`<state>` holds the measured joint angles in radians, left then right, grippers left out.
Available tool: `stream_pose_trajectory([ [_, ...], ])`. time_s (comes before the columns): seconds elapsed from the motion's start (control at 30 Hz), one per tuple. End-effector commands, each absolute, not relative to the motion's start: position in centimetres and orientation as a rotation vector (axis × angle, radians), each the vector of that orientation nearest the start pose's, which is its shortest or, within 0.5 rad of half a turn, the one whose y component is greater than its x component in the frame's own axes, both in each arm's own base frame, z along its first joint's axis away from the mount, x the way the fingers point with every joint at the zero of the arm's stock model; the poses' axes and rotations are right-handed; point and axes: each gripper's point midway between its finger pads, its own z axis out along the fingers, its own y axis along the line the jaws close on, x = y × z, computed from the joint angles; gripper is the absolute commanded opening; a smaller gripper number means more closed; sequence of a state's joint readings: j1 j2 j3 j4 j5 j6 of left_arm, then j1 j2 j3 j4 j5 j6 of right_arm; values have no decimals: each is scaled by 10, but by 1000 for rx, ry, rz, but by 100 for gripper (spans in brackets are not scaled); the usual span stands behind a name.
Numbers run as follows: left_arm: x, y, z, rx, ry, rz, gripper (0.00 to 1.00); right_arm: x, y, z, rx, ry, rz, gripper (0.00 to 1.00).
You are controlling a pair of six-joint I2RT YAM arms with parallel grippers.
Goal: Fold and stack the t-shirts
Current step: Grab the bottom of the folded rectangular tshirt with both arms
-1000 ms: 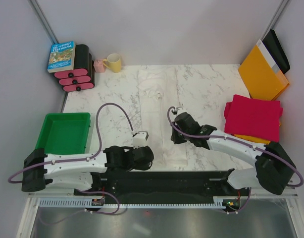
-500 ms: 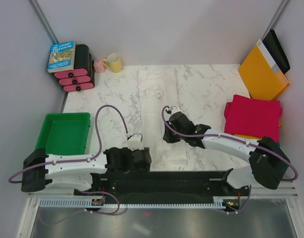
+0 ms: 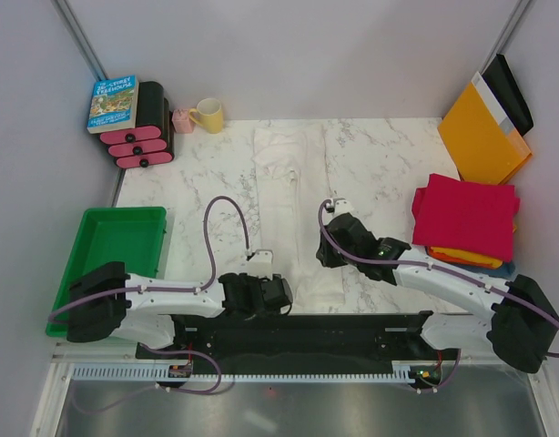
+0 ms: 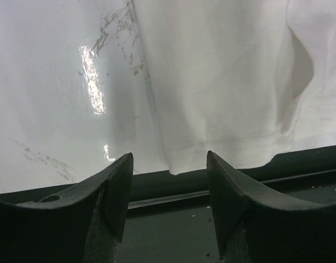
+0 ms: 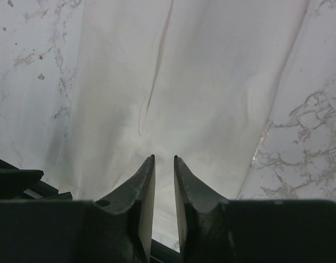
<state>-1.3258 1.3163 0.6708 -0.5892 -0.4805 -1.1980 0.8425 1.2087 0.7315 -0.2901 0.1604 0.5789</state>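
Both tools had parted since a second earlier, and the left arm had slid right along the near edge. The left tool (image 4: 168, 164) stood wide and empty at the near hem of the white t-shirt (image 3: 293, 196), which lay as a long strip from far to near down the middle of the table (image 3: 188, 182). The right tool (image 5: 164, 159) hovered over the cloth, its jaws a narrow slit apart, gripping nothing. Thin, limp and light, the shirt would likely sag; the hem corners looked best to pinch. Marble showed on either side, and the folded red stack (image 3: 466, 217) sat well to the right.
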Motion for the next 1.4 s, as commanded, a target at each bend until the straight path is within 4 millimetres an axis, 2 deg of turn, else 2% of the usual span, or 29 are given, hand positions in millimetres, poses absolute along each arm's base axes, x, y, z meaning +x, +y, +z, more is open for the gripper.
stream_pose_trajectory([
  [0.0, 118, -246, 28, 34, 2511, -261, 63, 222, 231, 112, -192, 2347, 487, 27],
  [0.17, 114, -248, 8, 20, 2559, -214, 62, 220, 223, 115, -188, 2341, 465, 27],
  [0.27, 110, -248, 0, 10, 2589, -197, 58, 218, 218, 113, -175, 2345, 453, 27],
  [0.53, 97, -236, -10, -50, 2649, -208, 28, 209, 208, 108, -128, 2359, 452, 27],
  [0.67, 95, -233, -11, -58, 2658, -209, 3, 205, 203, 105, -104, 2368, 450, 26],
  [0.73, 95, -231, -10, -48, 2656, -203, 2, 202, 200, 102, -83, 2383, 446, 25],
  [0.83, 97, -229, -7, -34, 2647, -178, 2, 186, 197, 87, -74, 2448, 469, 26],
  [0.93, 99, -227, -3, -33, 2638, -157, 2, 166, 195, 74, -54, 2486, 499, 34],
  [0.97, 99, -228, -3, -26, 2642, -154, 2, 159, 190, 68, -31, 2505, 490, 40],
  [1.07, 98, -229, -1, -10, 2645, -159, 2, 150, 183, 59, -8, 2518, 476, 47],
  [1.2, 100, -232, 2, 28, 2640, -159, 2, 147, 181, 56, 30, 2517, 472, 52],
  [1.37, 101, -236, 6, 44, 2633, -169, 2, 145, 181, 43, 25, 2539, 445, 52],
])
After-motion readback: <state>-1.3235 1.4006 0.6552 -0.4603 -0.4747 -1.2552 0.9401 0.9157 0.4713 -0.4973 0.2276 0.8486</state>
